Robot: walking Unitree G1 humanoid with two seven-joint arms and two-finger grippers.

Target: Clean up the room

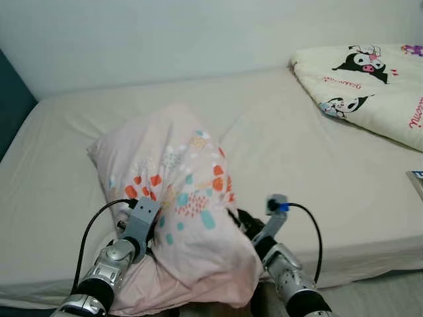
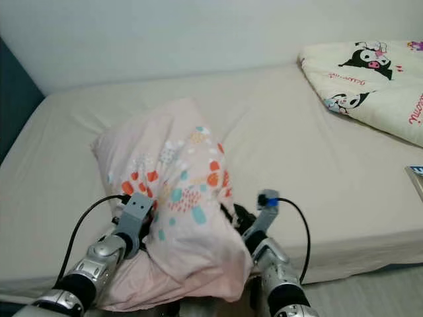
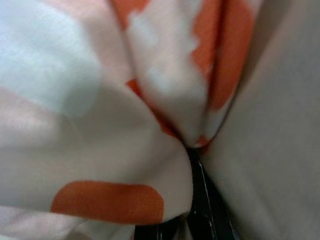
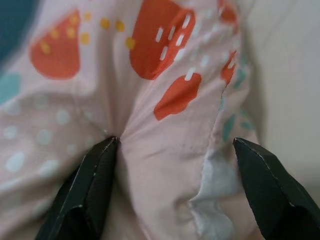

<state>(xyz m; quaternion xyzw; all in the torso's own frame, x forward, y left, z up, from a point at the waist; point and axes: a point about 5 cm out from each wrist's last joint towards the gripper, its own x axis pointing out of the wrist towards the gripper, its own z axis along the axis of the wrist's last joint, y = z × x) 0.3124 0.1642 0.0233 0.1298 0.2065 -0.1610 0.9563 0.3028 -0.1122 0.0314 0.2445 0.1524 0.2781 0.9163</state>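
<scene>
Gripping from both sides, the left gripper (image 1: 151, 221) is pinched onto a fold of the pale pink pillow with orange and teal spots (image 1: 178, 211), while the right gripper (image 4: 175, 165) stands spread around its opposite end; the pillow rests at the near edge of the beige-sheeted bed (image 1: 291, 145). Loose fabric may slip free if lifted unevenly.
</scene>
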